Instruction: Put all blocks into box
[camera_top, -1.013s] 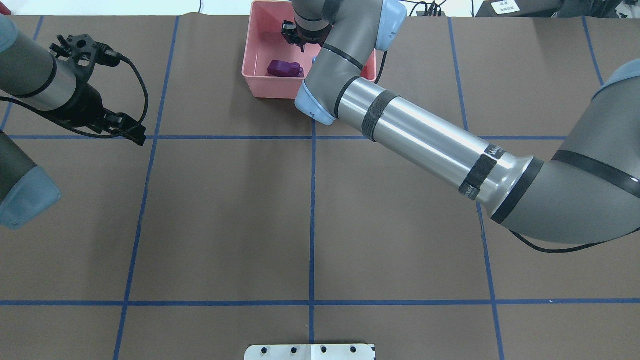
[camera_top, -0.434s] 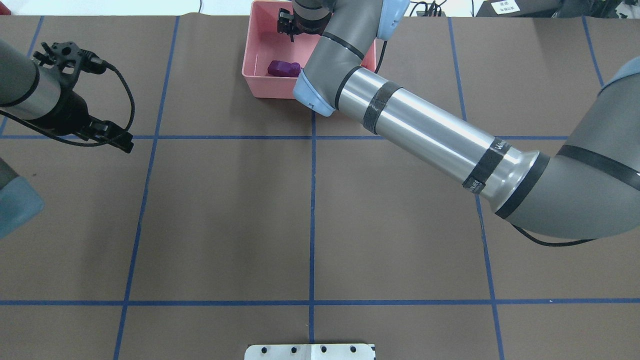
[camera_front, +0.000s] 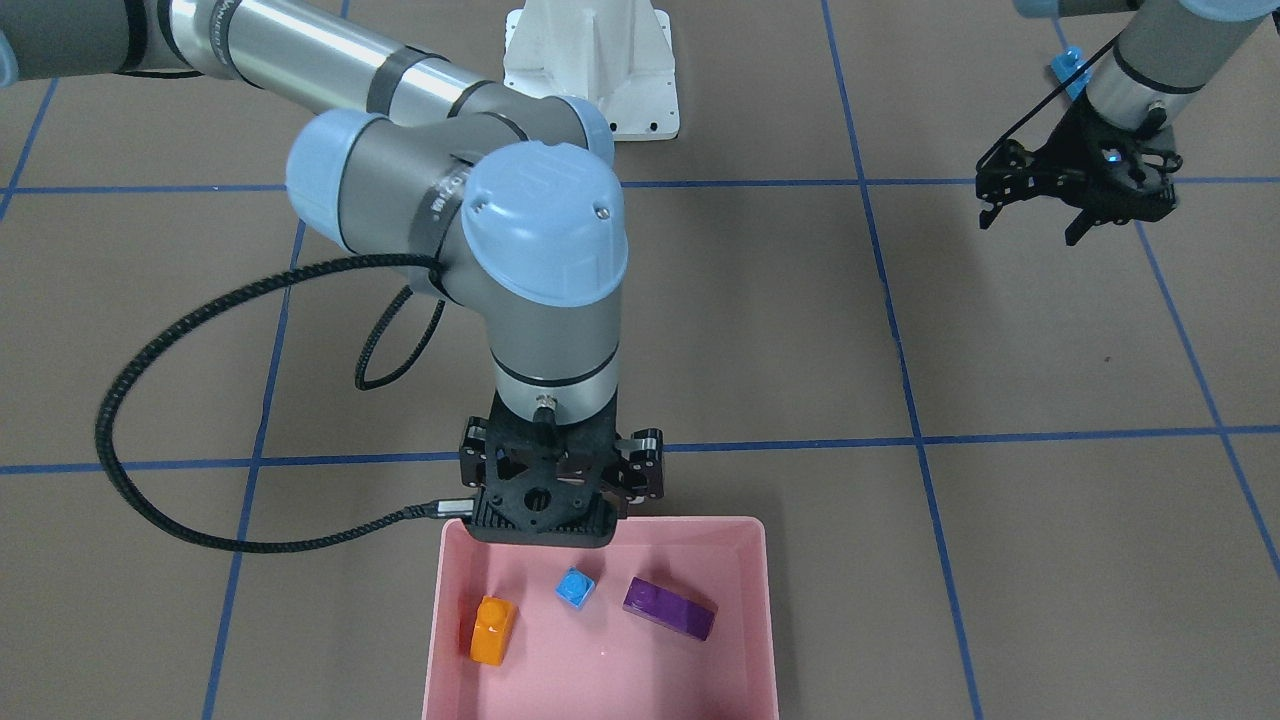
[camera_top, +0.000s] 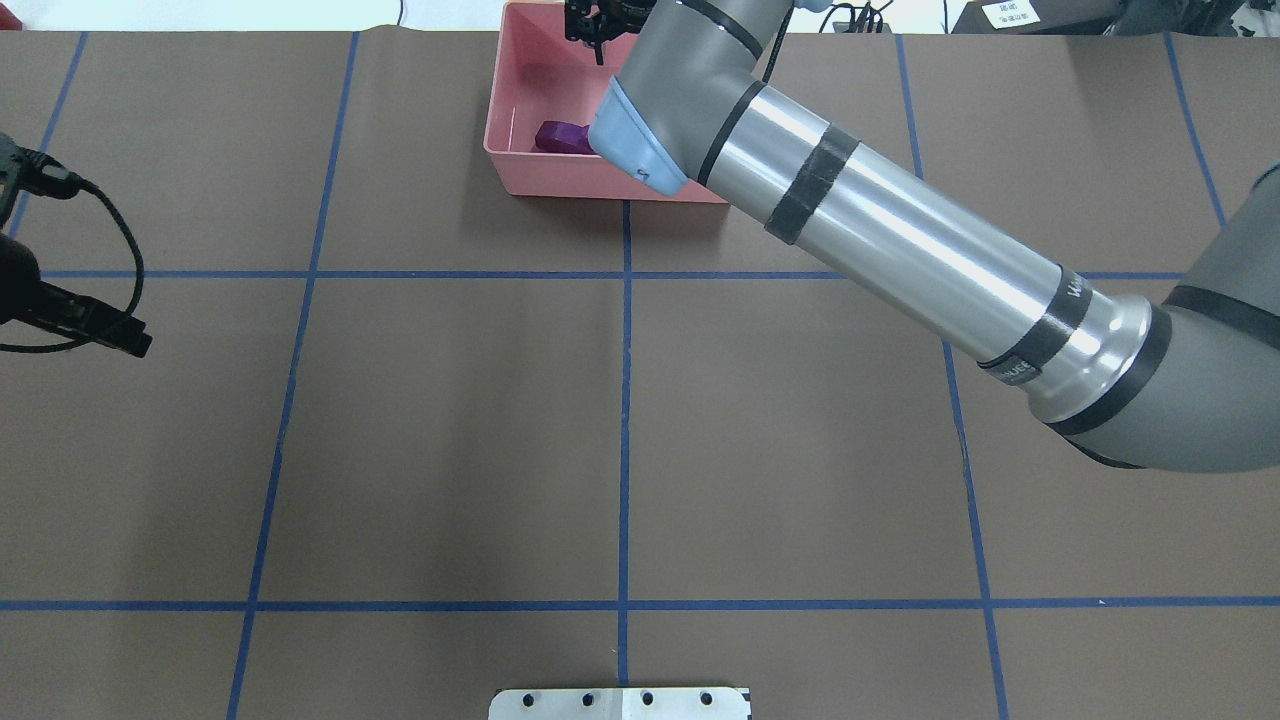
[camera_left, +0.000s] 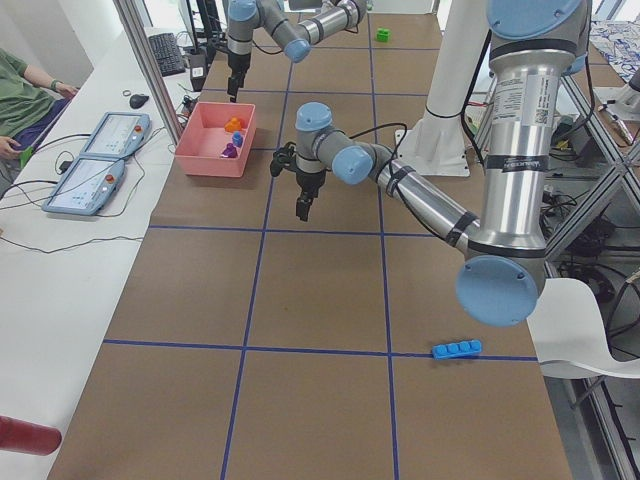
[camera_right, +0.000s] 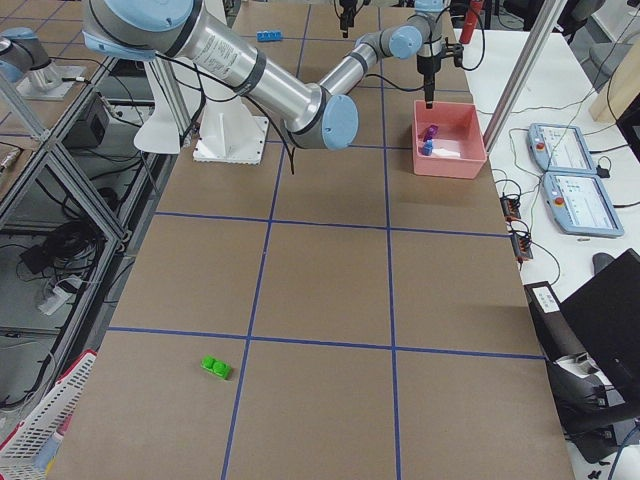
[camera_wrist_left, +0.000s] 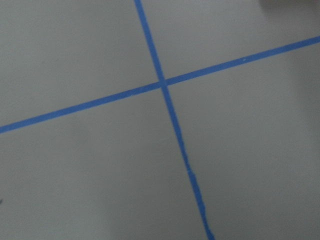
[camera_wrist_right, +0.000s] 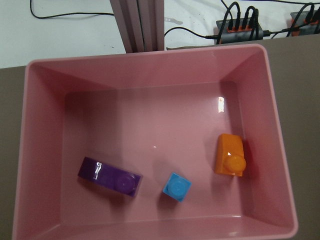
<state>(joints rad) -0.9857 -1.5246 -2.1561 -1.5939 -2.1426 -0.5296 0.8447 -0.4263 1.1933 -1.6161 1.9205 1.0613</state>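
Three blocks are already contained in the box (camera_wrist_right: 150, 67), and two are left out on the table (camera_top: 450, 430). The box is set at the middle of the table's operator-side edge. The right gripper (camera_front: 540, 495) is hung just above the box's robot-side wall. Its fingers are apart, and nothing carried is shown in its wrist view. The left gripper (camera_front: 1030, 225) is held over bare table well off to the left, fingers apart and empty.

Trouble is most to be expected at the long blue block (camera_left: 456, 349), found on the left near the robot's side. If it were approached along its length, it probably could not be spanned by the fingers and might be pushed or tipped away. A grip across its narrow width is judged necessary. The box could also be caught by its wall and dragged if the right gripper were drawn back low.

The long blue block is laid studs up, with its long axis roughly from robot to operators. The purple block (camera_wrist_right: 110, 176) is laid nearly parallel to the box's long wall, slightly slanted. The orange block (camera_wrist_right: 230, 155) is set crosswise to that. The green block (camera_right: 215, 367), well apart toward the table's right end, is turned diagonally to the tape lines. The tiny blue block (camera_wrist_right: 176, 186), between purple and orange and touching neither, is square and turned corner-on to the walls.
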